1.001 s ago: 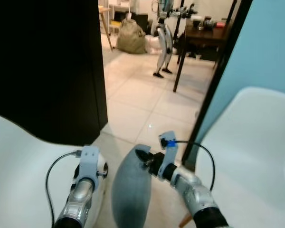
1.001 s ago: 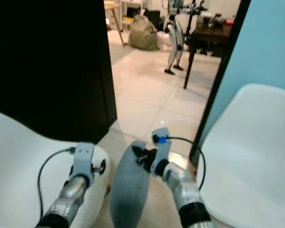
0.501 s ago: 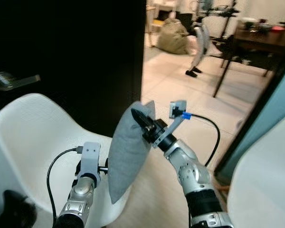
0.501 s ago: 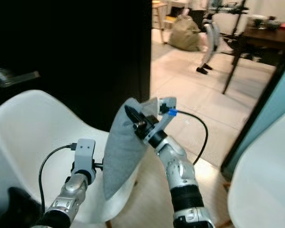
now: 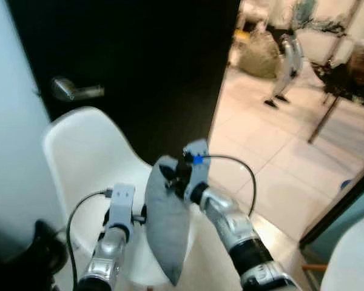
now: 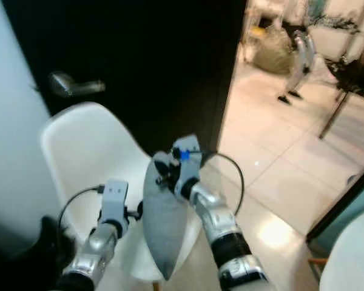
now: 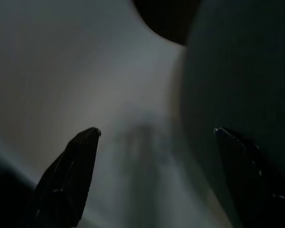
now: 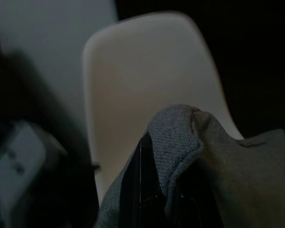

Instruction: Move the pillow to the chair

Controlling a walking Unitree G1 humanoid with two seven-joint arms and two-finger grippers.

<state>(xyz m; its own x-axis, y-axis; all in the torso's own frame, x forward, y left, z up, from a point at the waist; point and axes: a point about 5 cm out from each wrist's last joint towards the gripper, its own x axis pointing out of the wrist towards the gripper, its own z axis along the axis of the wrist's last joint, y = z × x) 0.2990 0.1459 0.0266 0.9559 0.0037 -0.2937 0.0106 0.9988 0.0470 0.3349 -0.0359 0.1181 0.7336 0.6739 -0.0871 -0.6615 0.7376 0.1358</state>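
**Now over the seat: pillow hangs a drop away from its chair**

Here the robot's right gripper (image 5: 170, 176) pinches the top corner of a grey pillow (image 5: 167, 221), its two black fingers pressed together on a fold of the fabric, as the right wrist view shows close up. The pillow hangs on edge, long axis running from 12 o'clock down to 6 o'clock, its lower tip dangling past the front lip of the white shell chair (image 5: 91, 151).

The relation that counts is pillow to seat. The chair stands against a pale wall, beside a black door with a metal lever handle (image 5: 73, 90); its backrest rises at about 10 o'clock from the gripper and its seat bowl lies at roughly 8 o'clock from the hanging pillow, just beside and below it. The pillow seems to be in the air, not yet resting on the seat.

The left gripper (image 7: 154, 142) sits at 9 o'clock from the pillow, over the seat, its fingers spread with nothing between them; the left wrist view has the pillow's dark flank just beside one fingertip (image 7: 228, 137). The right arm is clearly the working one.

By my judgement, the coming move is a short carry toward 9 o'clock and down, so the pillow lands in the bowl and does not slide off the front edge.
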